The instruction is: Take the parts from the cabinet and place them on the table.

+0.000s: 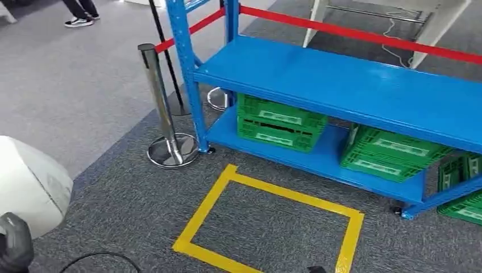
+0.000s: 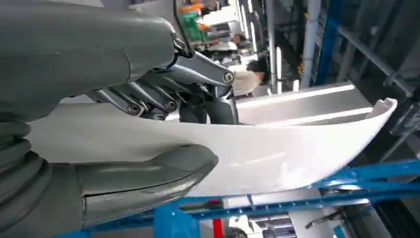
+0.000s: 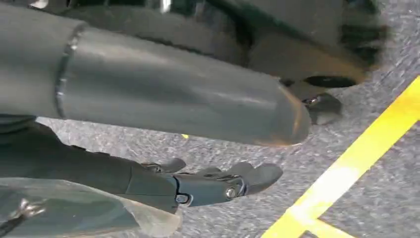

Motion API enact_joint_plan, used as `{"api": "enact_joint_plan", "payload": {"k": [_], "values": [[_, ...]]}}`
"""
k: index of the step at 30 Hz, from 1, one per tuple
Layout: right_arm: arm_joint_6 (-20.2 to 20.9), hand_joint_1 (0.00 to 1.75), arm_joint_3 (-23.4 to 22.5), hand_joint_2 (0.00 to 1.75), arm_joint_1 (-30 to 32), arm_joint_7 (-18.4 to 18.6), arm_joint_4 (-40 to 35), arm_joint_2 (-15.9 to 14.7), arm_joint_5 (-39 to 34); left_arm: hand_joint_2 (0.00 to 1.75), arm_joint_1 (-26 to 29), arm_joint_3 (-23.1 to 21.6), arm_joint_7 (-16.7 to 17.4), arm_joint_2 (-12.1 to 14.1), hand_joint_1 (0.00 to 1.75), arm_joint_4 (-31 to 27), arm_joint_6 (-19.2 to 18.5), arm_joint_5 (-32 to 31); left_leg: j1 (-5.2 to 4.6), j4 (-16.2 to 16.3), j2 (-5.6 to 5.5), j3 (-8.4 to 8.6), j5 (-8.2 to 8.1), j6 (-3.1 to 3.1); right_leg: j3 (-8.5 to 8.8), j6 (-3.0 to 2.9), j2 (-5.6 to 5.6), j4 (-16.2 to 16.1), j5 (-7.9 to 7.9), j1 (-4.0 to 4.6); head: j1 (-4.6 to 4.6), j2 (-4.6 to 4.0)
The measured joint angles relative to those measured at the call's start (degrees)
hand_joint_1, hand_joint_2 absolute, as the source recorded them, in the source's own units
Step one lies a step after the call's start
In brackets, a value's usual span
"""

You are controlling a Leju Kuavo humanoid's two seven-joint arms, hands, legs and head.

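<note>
Left hand [image 2: 148, 124] clamped on a white curved part [image 2: 277, 148], thumb on one face, dark fingers [image 2: 148, 101] on the other; the part [image 1: 28, 187] sits at near left, off the blue cabinet [image 1: 341, 85]. Right hand [image 3: 208, 148] hangs over grey carpet, fingers apart, holding nothing. Yellow tape square [image 1: 273, 227] lies on the floor before the cabinet; green crates [image 1: 278, 122] on its bottom shelf.

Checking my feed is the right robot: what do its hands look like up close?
The left hand has a smooth grey shell, a grey ribbed wrist cover, a thick grey thumb and dark fingers with bare metal linkages and round pivot pins. The right hand looks alike: rounded grey thumb, darker jointed fingers.
</note>
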Motion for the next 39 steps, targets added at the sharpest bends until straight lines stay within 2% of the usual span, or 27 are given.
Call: {"api": "enact_joint_plan", "payload": {"k": [1, 2, 3, 4, 5, 6, 7, 9, 16, 20, 21, 22, 23, 24, 25, 26, 29, 30, 31, 32, 33, 34, 35, 36, 37, 38, 39], "values": [[0.0, 0.0, 0.1, 0.0, 0.0, 0.0, 0.0, 0.0, 0.1, 1.75, 0.0, 0.0, 0.0, 0.0, 1.75, 0.1, 0.0, 0.0, -0.13, 0.1, -0.68, -0.18, 0.08, 0.12, -1.84, -0.07, 0.07, 3.7, -1.1, 0.04, -0.02, 0.0], [0.0, 0.0, 0.2, 0.0, 0.2, 0.2, 0.0, 0.0, 0.2, 1.75, 0.0, -0.1, 0.0, 0.0, 1.75, 0.2, 0.0, 0.2, -0.22, 0.1, -1.47, -0.26, 0.14, 0.13, -2.52, -0.19, 0.09, 4.8, -0.75, 0.04, -0.02, 0.0], [0.0, 0.0, 0.4, 0.0, 0.3, 0.3, 0.0, 0.0, 0.2, 1.75, 0.0, -0.2, 0.0, 0.1, 1.75, 0.3, 0.0, 0.2, -0.31, 0.2, -2.26, -0.25, 0.15, 0.12, -1.83, -0.38, 0.14, 3.3, 0.9, 0.05, -0.02, 0.0], [0.0, 0.0, 0.5, 0.0, 0.4, 0.4, 0.0, 0.0, 0.3, 1.75, 0.0, -0.2, 0.0, 0.1, 1.75, 0.4, 0.0, 0.0, -0.37, 0.4, -3.17, -0.23, 0.15, 0.11, 0.18, -0.61, 0.36, -1.0, 3.78, 0.05, -0.02, 0.0], [0.0, 0.0, 0.6, 0.0, 0.3, 0.4, 0.0, 0.0, 0.3, 1.75, -0.1, -0.3, 0.0, 0.1, 1.75, 0.4, 0.0, -0.2, -0.4, 0.6, -3.93, -0.24, 0.12, 0.08, 2.64, -0.9, 1.26, -6.4, 6.66, 0.03, -0.02, 0.0], [0.0, 0.0, 0.6, 0.0, 0.3, 0.4, 0.0, 0.0, 0.2, 1.75, -0.3, -0.4, 0.0, 0.2, 1.75, 0.5, 0.0, -0.5, -0.37, 0.8, -4.63, -0.28, 0.05, -0.02, 4.95, -1.22, 3.64, -11.5, 8.63, -0.01, 0.0, 0.0], [0.0, 0.0, 0.6, 0.0, 0.4, 0.4, 0.0, 0.0, 0.2, 1.75, -0.6, -0.6, 0.0, 0.2, 1.75, 0.6, 0.1, -0.7, -0.66, 1.1, -5.14, -0.63, 0.02, -0.3, 5.42, -1.36, 6.38, -12.5, 7.54, -0.25, -0.13, 0.0], [0.0, 0.0, 0.6, 0.0, 0.5, 0.4, 0.0, 0.0, -0.1, 1.75, -1.2, -0.9, 0.0, 0.4, 1.75, 0.8, 0.2, -0.9, -0.24, 1.3, -6.22, -1.28, 0.21, -0.94, 5.88, -1.2, 5.61, -13.0, 7.52, -0.1, 0.0, 0.0], [0.0, 0.0, 0.6, 0.0, 0.5, 0.4, 0.0, 0.0, -0.1, 1.75, -1.2, -1.0, 0.0, 0.4, 1.75, 0.8, 0.2, -1.0, -0.22, 1.3, -6.25, -1.3, 0.22, -0.97, 5.93, -1.2, 5.59, -13.1, 7.52, -0.08, 0.0, 0.0], [0.0, 0.0, 0.6, 0.0, 0.3, 0.4, 0.0, 0.0, -0.2, 1.75, -1.3, -1.2, 0.0, 0.4, 1.75, 0.8, 0.2, -1.2, -0.01, 1.3, -6.83, -1.48, 0.32, -1.26, 5.99, -1.37, 5.3, -13.0, 7.45, 0.02, -0.09, 0.0], [0.1, 0.0, 0.6, 0.0, 0.3, 0.5, 0.0, 0.0, -0.3, 1.75, -1.4, -1.6, 0.0, 0.5, 1.75, 0.9, 0.3, -1.8, 0.13, 1.2, -7.86, -1.74, 0.72, -1.9, 6.09, -1.71, 4.32, -13.1, 7.69, 0.1, -0.06, 0.0], [0.1, 0.0, 0.5, 0.0, 0.4, 0.5, 0.0, 0.3, -0.3, 1.75, -1.5, -1.8, 0.0, 0.6, 1.75, 1.0, 0.6, -2.4, 0.07, 1.6, -7.61, -1.93, 0.43, -1.99, 6.23, -2.1, 3.23, -13.8, 8.09, -0.58, -0.09, 0.0], [0.3, 0.0, 0.5, 0.0, 0.7, 0.6, 0.0, 0.4, -0.3, 1.75, -2.6, -2.8, 0.0, 1.0, 1.75, 1.2, 1.5, -3.8, -0.11, 12.1, -0.49, -6.56, -5.72, -2.99, 6.49, -2.56, 0.29, -13.7, 7.93, -0.27, -0.74, 0.0], [0.3, 0.0, 0.5, 0.0, 0.9, 0.5, 0.0, 0.4, 0.0, 1.75, -2.3, -3.3, 0.0, 1.4, 1.75, 1.4, 2.3, -4.1, 0.32, 20.0, -0.07, -10.04, -7.87, -3.49, 6.58, -2.58, -2.4, -13.7, 7.66, -0.14, -0.78, 0.0], [0.6, 0.0, 0.9, 0.0, 0.8, 0.7, 0.0, 0.6, 1.3, 1.75, -1.4, -3.3, 0.0, 1.8, 1.75, 1.4, 3.4, -2.3, -0.25, 2.1, 5.14, -0.58, -0.26, -2.63, 7.54, -2.02, -5.32, -13.8, 6.82, 0.1, -0.74, 0.0], [0.6, 0.0, 1.0, 0.0, 0.8, 0.7, 0.0, 0.6, 1.4, 1.75, -1.1, -3.3, 0.0, 1.8, 1.75, 1.4, 3.4, -1.7, -0.68, 1.3, 5.34, -0.46, -0.47, -1.97, 7.12, -1.53, -5.68, -13.5, 6.46, 0.48, -0.85, 0.0], [0.5, 0.0, 1.1, 0.0, 0.6, 0.9, 0.0, 0.8, 1.9, 1.75, 0.5, -2.9, 0.0, 1.9, 1.75, 1.2, 3.3, -0.9, -0.86, 1.5, 3.37, -1.13, -0.44, -1.16, 8.21, -0.79, -7.8, -13.9, 6.32, 0.48, -0.7, 0.0], [0.5, 0.0, 1.2, 0.0, 0.6, 0.9, 0.0, 0.9, 2.0, 1.75, 0.6, -2.8, 0.0, 2.0, 1.75, 1.2, 3.0, -0.9, -0.45, 1.0, 2.73, -0.83, -0.09, -0.69, 8.15, -0.39, -7.41, -13.7, 5.87, 0.34, -0.85, 0.0], [0.5, 0.0, 1.4, 0.0, 0.6, 0.9, 0.0, 0.9, 2.3, 1.75, 0.7, -2.6, 0.0, 2.0, 1.75, 1.0, 2.7, -1.1, -0.22, 0.8, 2.08, -0.84, 0.13, -0.29, 7.37, -0.13, -2.96, -12.2, 4.5, 0.05, -0.37, 0.0], [0.5, 0.0, 1.5, 0.0, 0.6, 0.9, 0.0, 0.9, 2.5, 1.75, 0.6, -2.5, 0.0, 1.9, 1.75, 1.0, 2.4, -1.3, -0.22, 0.8, 1.46, -0.96, 0.21, -0.11, 5.94, -0.14, -1.11, -9.0, 2.57, -0.01, -0.26, 0.0], [0.5, 0.0, 1.7, 0.0, 0.6, 1.1, 0.0, 0.9, 3.1, 1.75, 0.5, -2.5, 0.0, 1.8, 1.75, 1.0, 2.1, -1.4, -0.23, 0.8, 0.7, -1.05, 0.17, 0.08, 3.2, -0.11, -0.17, -3.2, -0.12, -0.05, -0.24, 0.0], [0.1, 0.0, 2.1, 0.0, 0.6, 1.9, 0.0, 0.9, 4.0, 1.75, 0.5, -2.4, 0.0, 1.7, 1.75, 1.1, 1.9, -1.4, -0.29, 0.8, -0.05, -1.08, 0.19, 0.15, 0.75, -0.11, 0.07, 1.6, -1.86, -0.04, -0.19, 0.0], [-0.2, 0.0, 2.6, 0.0, 0.6, 2.5, 0.0, 1.0, 5.0, 1.75, 0.5, -2.1, 0.0, 1.6, 1.75, 1.1, 1.7, -1.5, -0.34, 0.9, -0.83, -1.07, 0.19, 0.15, -1.13, -0.08, 0.1, 4.8, -2.46, -0.01, -0.24, 0.0], [-0.4, 0.0, 3.1, 0.0, 0.8, 3.0, 0.0, 1.0, 5.7, 1.75, 0.5, -2.0, 0.0, 1.5, 1.75, 1.1, 1.6, -1.5, -0.35, 0.9, -1.73, -1.01, 0.19, 0.15, -1.78, -0.1, 0.1, 5.3, -1.47, -0.01, -0.22, 0.0], [-0.6, 0.0, 3.6, 0.0, 0.9, 3.2, 0.0, 1.0, 6.2, 1.75, 0.5, -1.8, 0.0, 1.4, 1.75, 1.1, 1.4, -1.6, -0.34, 0.9, -2.68, -0.95, 0.19, 0.14, -1.14, -0.22, 0.18, 2.8, 0.92, -0.02, -0.22, 0.0], [-0.7, 0.0, 3.9, 0.0, 0.8, 3.3, 0.0, 1.0, 6.4, 1.75, 0.5, -1.7, 0.0, 1.3, 1.75, 1.1, 1.4, -1.7, -0.31, 1.0, -3.29, -0.88, 0.18, 0.13, 0.06, -0.28, 0.34, -0.3, 3.07, -0.04, -0.22, 0.0], [-0.7, 0.0, 4.1, 0.0, 0.7, 3.4, 0.0, 1.0, 6.5, 1.75, 0.5, -1.6, 0.0, 1.2, 1.75, 1.1, 1.4, -1.7, -0.23, 1.1, -4.34, -0.73, 0.14, 0.01, 2.93, -0.43, 1.41, -7.2, 6.97, -0.17, -0.19, 0.0]]}}
